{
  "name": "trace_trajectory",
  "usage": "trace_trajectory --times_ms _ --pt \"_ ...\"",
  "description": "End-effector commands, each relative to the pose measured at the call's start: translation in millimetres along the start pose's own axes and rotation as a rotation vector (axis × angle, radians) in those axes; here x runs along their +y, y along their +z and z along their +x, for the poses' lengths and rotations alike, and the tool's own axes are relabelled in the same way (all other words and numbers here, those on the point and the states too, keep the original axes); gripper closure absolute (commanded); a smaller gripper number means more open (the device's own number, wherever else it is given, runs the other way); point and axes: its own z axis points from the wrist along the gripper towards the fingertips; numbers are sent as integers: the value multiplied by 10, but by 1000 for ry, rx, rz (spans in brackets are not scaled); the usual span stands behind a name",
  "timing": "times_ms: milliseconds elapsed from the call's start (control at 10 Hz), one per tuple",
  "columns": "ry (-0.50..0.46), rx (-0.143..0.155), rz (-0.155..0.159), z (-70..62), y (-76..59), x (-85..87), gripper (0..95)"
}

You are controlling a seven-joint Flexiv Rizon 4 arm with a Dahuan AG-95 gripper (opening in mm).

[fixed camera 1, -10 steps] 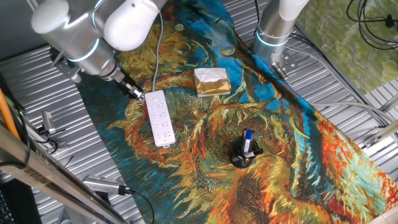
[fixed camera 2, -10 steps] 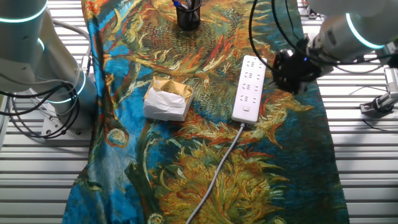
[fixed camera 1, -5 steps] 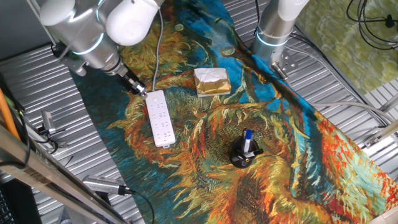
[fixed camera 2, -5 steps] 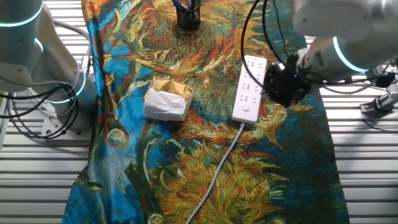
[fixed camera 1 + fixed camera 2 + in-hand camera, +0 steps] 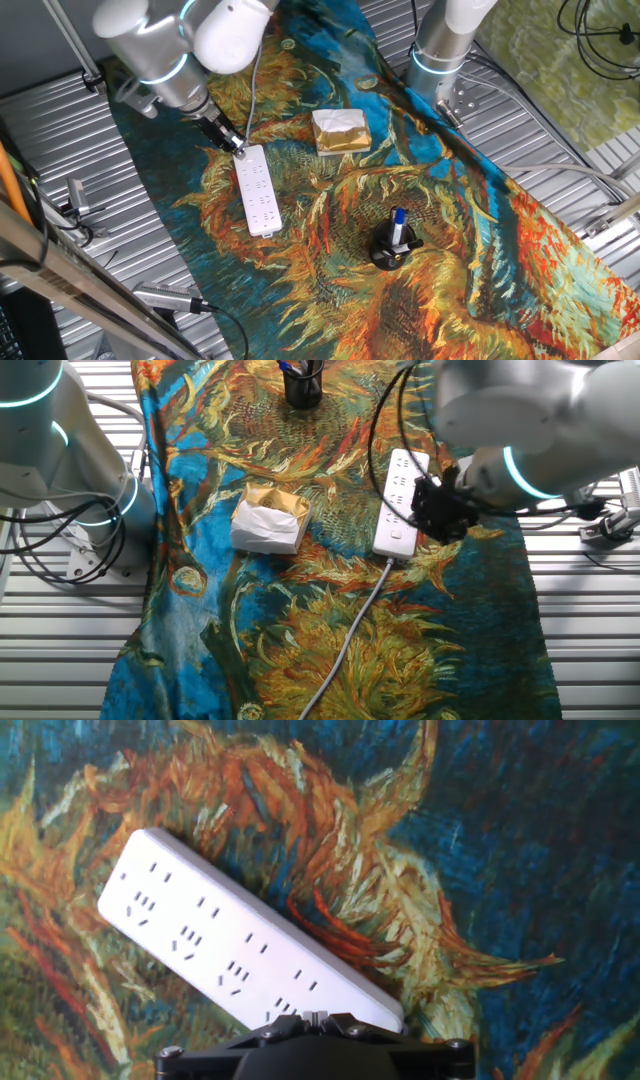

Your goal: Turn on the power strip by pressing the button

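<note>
1. Your white power strip (image 5: 256, 190) lies flat on the painted sunflower cloth (image 5: 450, 300), near one long edge of the worktop; its grey cable (image 5: 345, 635) trails off the end.
2. Your gripper (image 5: 236, 147) hangs over the strip's cable end, well above its surface.
3. The claw is closed; the fingertips are in sight at the bottom of the hand view.
4. A gold foil block (image 5: 341, 131) sits well apart, toward the middle of the worktop.
</note>
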Motion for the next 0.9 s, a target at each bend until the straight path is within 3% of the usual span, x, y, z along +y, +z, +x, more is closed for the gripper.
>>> trace_trajectory --times_ms 100,500,900 --pt "3 0 1 -14 43 -5 950" --pt "1 9 8 -1 -48 6 950" --pt "32 20 6 0 -55 7 950"
